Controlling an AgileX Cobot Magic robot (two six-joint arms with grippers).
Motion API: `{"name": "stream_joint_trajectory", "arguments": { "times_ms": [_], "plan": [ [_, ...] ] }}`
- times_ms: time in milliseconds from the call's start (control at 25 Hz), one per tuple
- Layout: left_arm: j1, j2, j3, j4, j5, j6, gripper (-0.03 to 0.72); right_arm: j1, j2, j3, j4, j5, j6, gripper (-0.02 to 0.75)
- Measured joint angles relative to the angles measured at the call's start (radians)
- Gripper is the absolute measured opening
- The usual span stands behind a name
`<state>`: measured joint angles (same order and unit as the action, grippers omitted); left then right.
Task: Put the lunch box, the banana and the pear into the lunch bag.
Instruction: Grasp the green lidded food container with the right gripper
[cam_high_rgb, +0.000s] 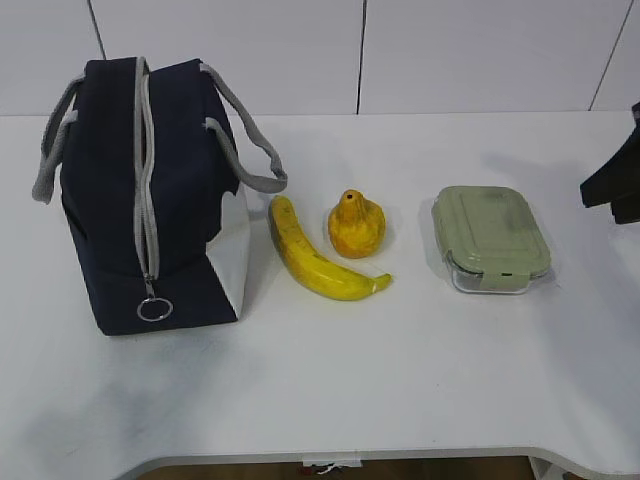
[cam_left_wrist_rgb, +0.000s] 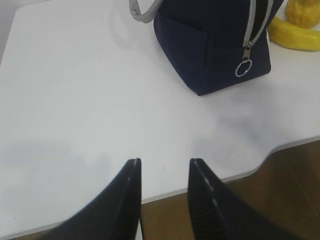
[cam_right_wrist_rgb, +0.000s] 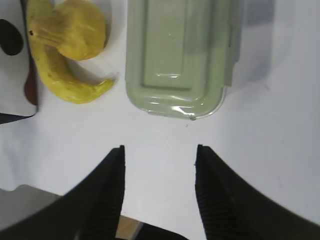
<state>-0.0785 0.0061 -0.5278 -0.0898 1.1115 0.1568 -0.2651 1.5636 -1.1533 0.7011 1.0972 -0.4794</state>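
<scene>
The navy lunch bag stands at the left, zipper open, ring pull hanging at its front. The banana lies right of it, with the pear just behind. The lunch box with its sage-green lid sits further right. My left gripper is open and empty over the table's near edge, the bag ahead of it. My right gripper is open and empty, short of the lunch box, with the banana and pear to its left.
The white table has a curved front edge. A dark part of the right arm shows at the right edge of the exterior view. A white panelled wall stands behind the table.
</scene>
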Motion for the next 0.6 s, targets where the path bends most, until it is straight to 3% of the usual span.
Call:
{"name": "stream_joint_trajectory", "arguments": {
  "times_ms": [200,600],
  "plan": [
    [0.0,0.0,0.0,0.0,0.0,0.0,0.243,-0.121,0.124,-0.004,0.199,0.091,-0.173,0.378],
    [0.0,0.0,0.0,0.0,0.0,0.0,0.243,-0.155,0.249,-0.006,0.231,0.091,-0.313,0.378]
  ]
}}
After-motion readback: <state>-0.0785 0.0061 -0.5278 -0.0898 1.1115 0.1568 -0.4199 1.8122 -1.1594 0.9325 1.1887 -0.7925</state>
